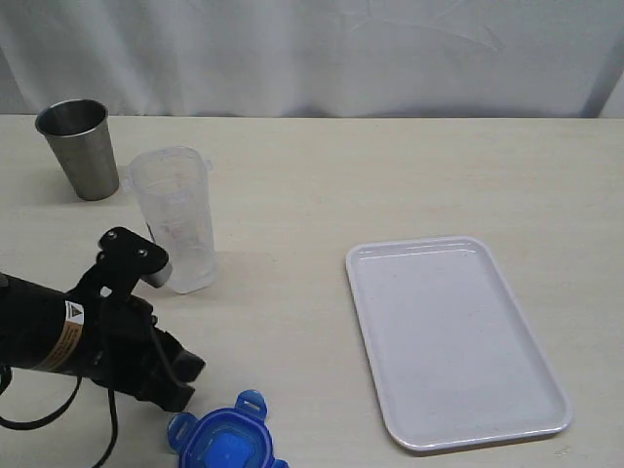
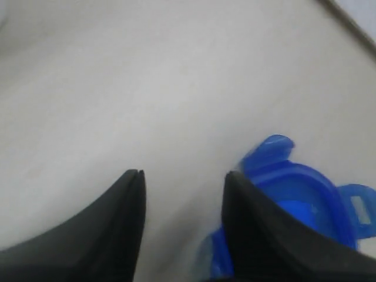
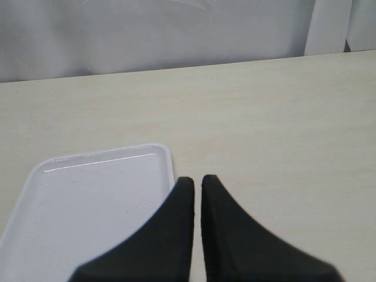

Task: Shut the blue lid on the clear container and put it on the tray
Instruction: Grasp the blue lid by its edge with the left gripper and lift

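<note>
The left arm [image 1: 58, 331] lay low and nearly level over the table [image 1: 390, 175], entering from the left side of the exterior view and slanting toward the near edge. Its left tool [image 2: 183, 179] was released: the two dark fingers [image 2: 117, 223] stood apart with bare table and a bit of the blue lid's edge showing between them. The blue lid [image 1: 226, 441] lay flat on the table just beside the tool tip, at the near edge of the exterior view and partly cut off by it, with its snap tabs spread outward. In the left wrist view one finger overlapped the lid's rim; whether it touched the lid could not be told.

The clear container [image 1: 177, 219] stood upright and uncovered on the table, beyond the left arm and well apart from the lid. A grey metal cup [image 1: 80, 148] stood near it, farther back and to the left. The tray [image 1: 453, 336] lay flat to the right, well apart from container and lid, with nothing on it.

The right tool [image 3: 197, 179] was clenched on nothing, its fingers pressed almost together, poised above the table just beside the tray's corner, with a white curtain [image 3: 147, 35] behind the table's far edge
</note>
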Controlling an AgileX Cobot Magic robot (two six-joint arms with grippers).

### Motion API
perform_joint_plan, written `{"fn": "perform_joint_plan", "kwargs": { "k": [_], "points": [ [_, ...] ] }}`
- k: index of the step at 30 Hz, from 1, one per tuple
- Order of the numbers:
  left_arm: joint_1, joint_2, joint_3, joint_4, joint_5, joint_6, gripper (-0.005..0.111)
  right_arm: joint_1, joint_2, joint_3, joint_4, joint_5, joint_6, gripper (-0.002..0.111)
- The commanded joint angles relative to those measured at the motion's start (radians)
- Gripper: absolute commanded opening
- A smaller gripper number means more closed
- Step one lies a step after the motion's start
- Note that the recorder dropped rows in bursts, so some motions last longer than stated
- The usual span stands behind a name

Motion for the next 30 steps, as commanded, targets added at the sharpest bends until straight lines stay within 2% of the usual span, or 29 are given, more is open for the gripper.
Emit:
{"fn": "perform_joint_plan", "kwargs": {
  "k": [1, 3, 5, 7, 8, 10, 12, 13, 17, 19, 22, 25, 30],
  "points": [
    [-0.001, -0.002, 0.003, -0.002, 0.308, 0.055, 0.047, -0.004, -0.002, 0.001, -0.001, -0.007, 0.001, 0.005],
    [-0.001, -0.002, 0.003, -0.002, 0.424, 0.048, 0.047, -0.004, -0.002, 0.001, -0.001, -0.007, 0.001, 0.005],
    [-0.001, -0.002, 0.003, -0.071, 0.526, 0.051, 0.047, -0.004, -0.002, 0.001, -0.001, -0.007, 0.001, 0.005],
    [-0.001, -0.002, 0.003, -0.215, 0.634, 0.117, 0.047, -0.004, -0.002, 0.001, -0.001, -0.007, 0.001, 0.005],
    [-0.001, -0.002, -0.002, -0.335, 0.706, 0.201, 0.047, -0.004, -0.002, 0.001, -0.001, -0.007, 0.001, 0.005],
    [-0.001, -0.002, -0.030, -0.584, 0.855, 0.420, 0.047, -0.004, -0.002, 0.001, -0.001, -0.007, 0.001, 0.005],
    [-0.001, -0.002, -0.095, -0.900, 1.006, 0.720, 0.047, -0.004, -0.002, 0.001, -0.001, -0.007, 0.001, 0.005],
    [-0.001, -0.002, -0.129, -1.066, 1.022, 0.827, 0.047, -0.004, -0.002, 0.001, -0.001, -0.007, 0.001, 0.005],
    [-0.029, -0.002, -0.174, -1.769, 0.988, 1.505, 0.047, -0.004, -0.002, 0.001, -0.001, -0.007, 0.001, 0.005],
    [-0.056, -0.002, -0.160, -2.023, 0.953, 1.752, 0.047, -0.004, -0.002, 0.001, -0.001, -0.007, 0.001, 0.005],
    [-0.103, 0.000, -0.116, -2.172, 0.793, 1.973, 0.047, -0.004, -0.002, 0.001, -0.001, -0.007, 0.001, 0.005],
    [-0.132, 0.001, -0.066, -2.187, 0.666, 2.063, 0.047, -0.004, -0.002, 0.001, -0.001, -0.007, 0.001, 0.005],
    [-0.136, 0.001, -0.046, -2.218, 0.655, 2.084, 0.047, -0.004, -0.002, 0.001, -0.001, -0.007, 0.001, 0.005]
  ]
}}
